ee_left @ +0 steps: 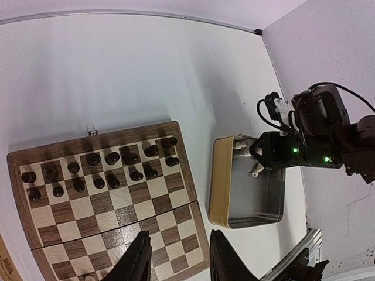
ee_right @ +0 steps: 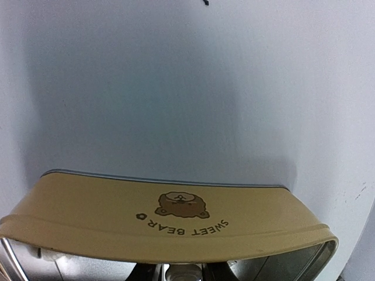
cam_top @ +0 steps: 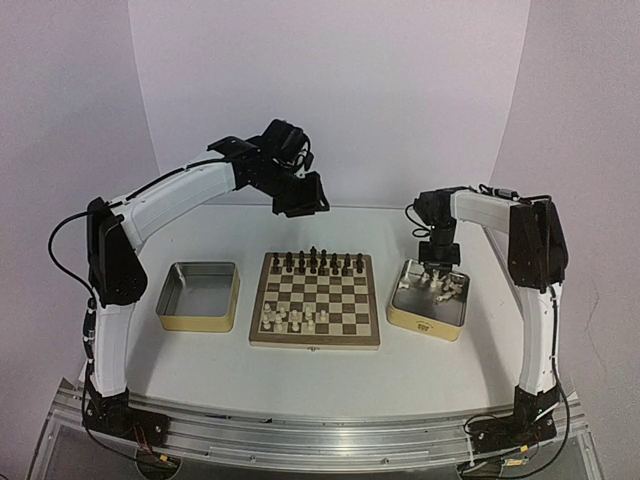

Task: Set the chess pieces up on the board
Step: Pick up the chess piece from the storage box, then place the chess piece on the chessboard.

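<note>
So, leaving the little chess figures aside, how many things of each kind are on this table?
Metal tins: 2
Chessboard: 1
Robot arms: 2
Total: 5

— Where am I seeing this from?
— My top view sits high beyond the six o'clock edge of the desk [cam_top: 320, 378], facing twelve, with everything in frame. My left wrist view looks down from well above the board [ee_left: 146, 218], with the right tin [ee_left: 217, 187] at three o'clock. My right wrist view hugs that tin's outer wall.
— Overlap?
— All three catch the tin.
</note>
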### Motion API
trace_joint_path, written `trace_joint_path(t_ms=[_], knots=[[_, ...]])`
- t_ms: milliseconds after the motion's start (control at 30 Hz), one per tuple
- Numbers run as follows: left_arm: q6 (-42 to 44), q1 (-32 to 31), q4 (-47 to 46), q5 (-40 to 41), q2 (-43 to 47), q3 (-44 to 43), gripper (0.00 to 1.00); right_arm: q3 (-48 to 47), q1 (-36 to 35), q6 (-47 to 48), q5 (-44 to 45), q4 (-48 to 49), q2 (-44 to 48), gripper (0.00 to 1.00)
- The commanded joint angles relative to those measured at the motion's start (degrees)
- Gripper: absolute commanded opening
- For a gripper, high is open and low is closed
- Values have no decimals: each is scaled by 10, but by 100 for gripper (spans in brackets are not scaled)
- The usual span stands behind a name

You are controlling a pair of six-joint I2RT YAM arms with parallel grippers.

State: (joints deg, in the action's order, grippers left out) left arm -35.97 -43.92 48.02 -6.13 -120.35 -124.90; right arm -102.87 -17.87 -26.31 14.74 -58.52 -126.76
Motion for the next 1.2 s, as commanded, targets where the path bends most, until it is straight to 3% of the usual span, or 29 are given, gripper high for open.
trace_joint_path(t_ms=[0, 200, 667, 900, 1167], knots=[[5, 0, 6, 15, -5, -31, 34, -23, 1, 1, 2, -1, -7, 17], [10, 0, 13, 18, -14, -44, 34, -21, 2, -1, 3, -1, 2, 0], [13, 7, 11, 26, -13, -39, 34, 21, -11, -1, -61, -46, 129, 0], [-1, 37, 10, 28, 23, 5, 34, -19, -110, -4, -37, -94, 169, 0], [-28, 92, 1, 30, 85, 85, 34, -98, -241, -29, -47, -103, 122, 0]])
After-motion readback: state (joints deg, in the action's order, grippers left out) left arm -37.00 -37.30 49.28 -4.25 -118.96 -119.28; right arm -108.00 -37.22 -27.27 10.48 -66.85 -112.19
